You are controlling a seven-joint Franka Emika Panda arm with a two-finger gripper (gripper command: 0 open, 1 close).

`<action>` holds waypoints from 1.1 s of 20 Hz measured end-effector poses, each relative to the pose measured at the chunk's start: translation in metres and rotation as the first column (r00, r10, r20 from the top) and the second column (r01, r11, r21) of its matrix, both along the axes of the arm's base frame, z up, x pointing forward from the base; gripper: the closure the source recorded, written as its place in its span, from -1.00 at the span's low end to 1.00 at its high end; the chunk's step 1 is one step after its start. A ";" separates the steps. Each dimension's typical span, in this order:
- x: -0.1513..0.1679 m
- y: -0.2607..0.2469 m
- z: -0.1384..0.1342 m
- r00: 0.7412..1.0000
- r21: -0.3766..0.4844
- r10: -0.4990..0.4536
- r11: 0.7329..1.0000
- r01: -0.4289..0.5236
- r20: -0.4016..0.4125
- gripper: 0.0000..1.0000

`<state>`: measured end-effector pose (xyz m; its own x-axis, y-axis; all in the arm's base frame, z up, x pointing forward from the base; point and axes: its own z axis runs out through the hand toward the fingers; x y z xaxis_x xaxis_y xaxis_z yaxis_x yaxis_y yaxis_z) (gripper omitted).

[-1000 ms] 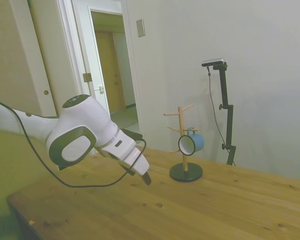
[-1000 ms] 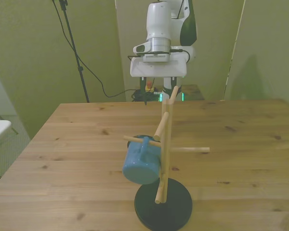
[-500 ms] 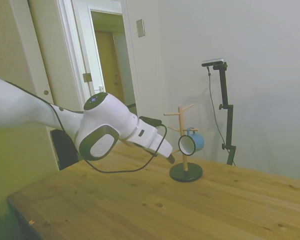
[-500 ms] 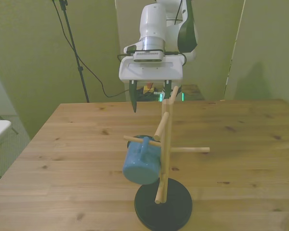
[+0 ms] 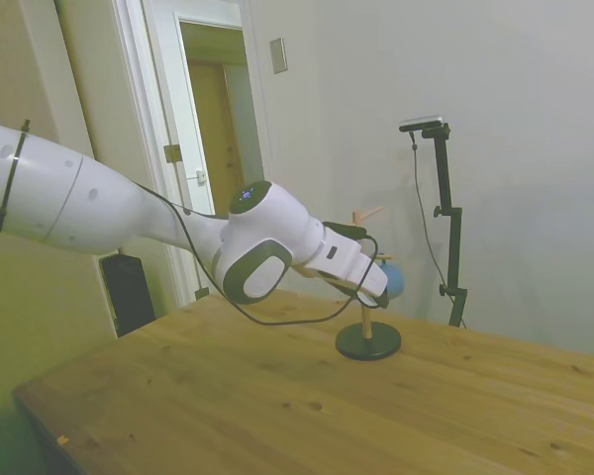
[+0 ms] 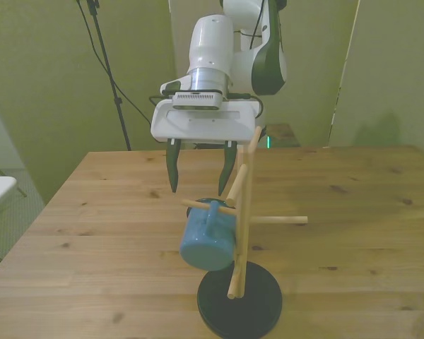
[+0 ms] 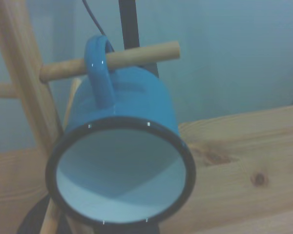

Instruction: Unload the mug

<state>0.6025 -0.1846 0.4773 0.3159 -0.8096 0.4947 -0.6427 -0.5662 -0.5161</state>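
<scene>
The light-blue mug (image 6: 206, 244) hangs by its handle (image 7: 99, 74) on a side peg (image 7: 136, 57) of the wooden peg stand (image 6: 245, 212), which has a round black base (image 6: 240, 301). The wrist view looks straight into the mug's (image 7: 121, 165) white inside, ringed by a dark rim. My gripper (image 6: 198, 178) is open. It hovers just behind and slightly above the mug, with its two dark fingers spread wider than the mug. In the side view the gripper (image 5: 379, 287) covers most of the mug (image 5: 395, 281), and only a blue sliver shows.
The stand's other pegs stick out around the mug: one (image 6: 279, 220) toward the front view's right, one (image 6: 237, 185) slanting up beside my left finger. The wooden table (image 6: 92, 233) stretches toward the front view's left. A wall stands behind the stand in the side view.
The arm has stretched forward from the table's near side to the peg stand. The gripper rose a little and now sits right at the mug, fingers spread open.
</scene>
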 end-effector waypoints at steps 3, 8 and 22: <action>0.015 -0.007 0.000 1.000 -0.012 -0.003 1.000 0.003 0.008 -1.00; 0.040 -0.015 -0.007 1.000 -0.053 -0.002 0.999 0.003 0.006 -1.00; 0.089 -0.004 -0.015 1.000 -0.121 0.010 0.993 -0.010 0.000 1.00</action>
<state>0.6917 -0.1889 0.4627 0.3230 -0.7407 0.5891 -0.6367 -0.6306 -0.4438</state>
